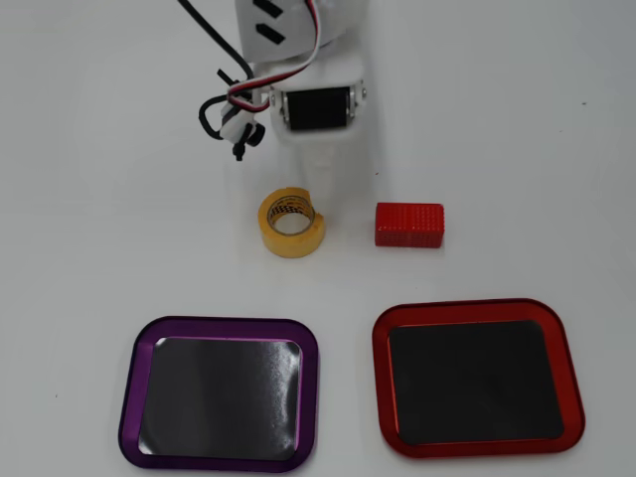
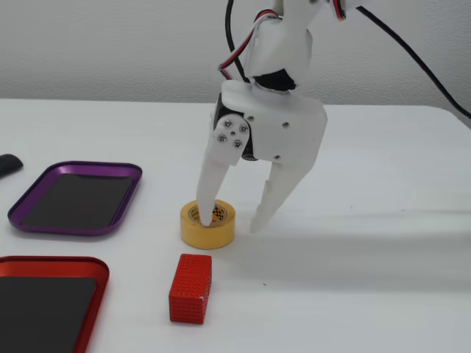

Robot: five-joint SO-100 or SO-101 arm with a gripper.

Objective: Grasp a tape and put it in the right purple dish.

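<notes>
The tape [image 1: 291, 223], a yellow-orange roll, lies flat on the white table; it also shows in the fixed view [image 2: 208, 229]. My white gripper [image 2: 231, 223] stands open over it, fingers pointing down. One fingertip [image 2: 205, 215] sits at the roll's rim and the other [image 2: 259, 220] is outside the roll, close to the table. In the overhead view the gripper [image 1: 310, 181] is just above the roll and covers part of its upper right rim. The purple dish [image 1: 221, 325] is empty at the lower left; in the fixed view [image 2: 73, 230] it is at the left.
A red ribbed block [image 1: 408, 225] lies right of the tape, nearer the camera in the fixed view [image 2: 190, 288]. An empty red-rimmed tray [image 1: 467, 308] sits right of the purple dish. Cables [image 1: 227, 109] hang beside the arm. A dark object [image 2: 7, 165] lies at the left edge.
</notes>
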